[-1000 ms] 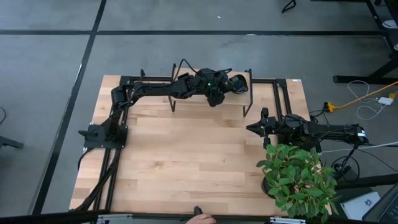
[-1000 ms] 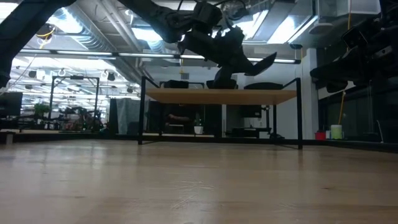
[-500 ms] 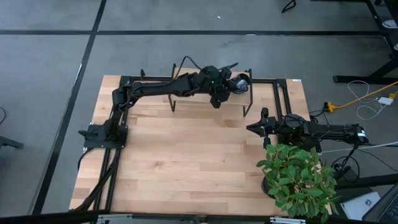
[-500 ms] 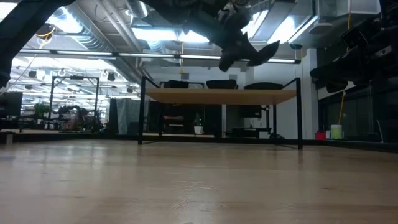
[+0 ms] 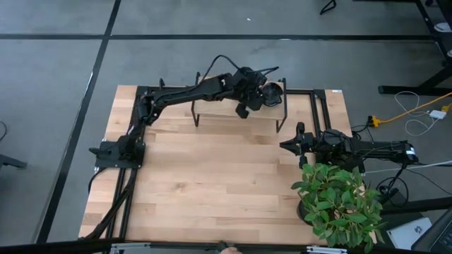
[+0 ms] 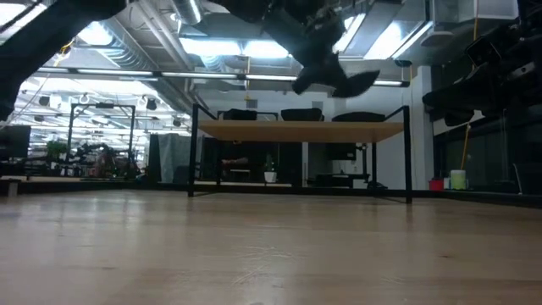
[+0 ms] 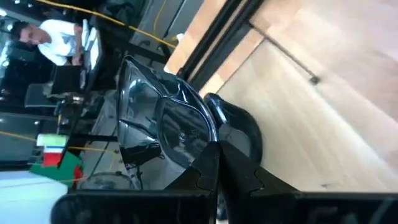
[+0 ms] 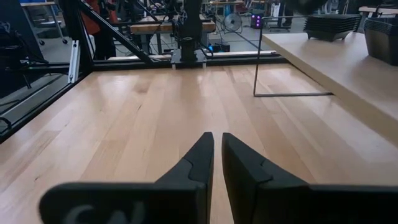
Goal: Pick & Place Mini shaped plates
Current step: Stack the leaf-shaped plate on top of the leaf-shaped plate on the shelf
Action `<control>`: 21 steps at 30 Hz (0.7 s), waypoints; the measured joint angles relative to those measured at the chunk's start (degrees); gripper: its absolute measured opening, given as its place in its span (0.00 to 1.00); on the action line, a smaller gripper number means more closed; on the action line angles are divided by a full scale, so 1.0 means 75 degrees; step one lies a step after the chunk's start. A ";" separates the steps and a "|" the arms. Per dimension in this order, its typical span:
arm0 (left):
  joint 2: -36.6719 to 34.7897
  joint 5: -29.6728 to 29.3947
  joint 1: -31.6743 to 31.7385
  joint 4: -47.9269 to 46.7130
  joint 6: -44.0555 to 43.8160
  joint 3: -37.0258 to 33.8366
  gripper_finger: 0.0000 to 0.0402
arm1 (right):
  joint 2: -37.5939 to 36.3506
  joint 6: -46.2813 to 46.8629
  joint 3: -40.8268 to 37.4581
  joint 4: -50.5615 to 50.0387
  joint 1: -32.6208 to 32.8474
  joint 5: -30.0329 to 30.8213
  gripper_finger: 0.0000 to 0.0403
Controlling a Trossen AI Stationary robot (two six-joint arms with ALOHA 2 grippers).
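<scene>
My left gripper [image 5: 258, 97] hangs above the raised wooden shelf [image 5: 212, 113] at the table's far edge, shut on one glossy black wavy-edged mini plate [image 7: 158, 118]. The low view shows that plate [image 6: 354, 82] jutting from the gripper [image 6: 326, 72], well above the shelf [image 6: 296, 131]. Stacks of more mini plates [image 6: 301, 114] rest on the shelf top, and show in the right wrist view as dark stacks [image 8: 339, 25]. My right gripper [image 5: 288, 146] waits shut, low at the table's right side. My left gripper pinches the plate's rim [image 7: 202, 140] between its two fingers, one finger [image 7: 205, 171] on the shiny inner face and the other [image 7: 242, 177] on the back. The plate is lifted clear of the shelf and stands tilted on edge beyond the fingertips.
The shelf stands on thin black wire legs [image 5: 281, 116]. A potted plant [image 5: 339, 201] fills the table's near right corner. The middle of the wooden tabletop [image 5: 212, 176] lies bare. A seated person [image 7: 50, 37] shows in the room beyond the table.
My left gripper has risen from the stacks on the shelf with the plate and has rolled about its wrist. The plate has come up clear above the shelf and has tipped with the turn.
</scene>
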 joint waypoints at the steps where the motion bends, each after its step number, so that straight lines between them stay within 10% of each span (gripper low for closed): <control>1: 0.0116 -0.0038 0.0017 0.0051 -0.0020 0.0086 0.01 | 0.0002 0.0002 0.0000 0.0005 0.0000 0.0000 0.08; 21: 0.0492 -0.0227 0.0044 0.0309 -0.0104 0.0148 0.10 | 0.0002 0.0000 0.0000 -0.0001 0.0000 -0.0012 0.08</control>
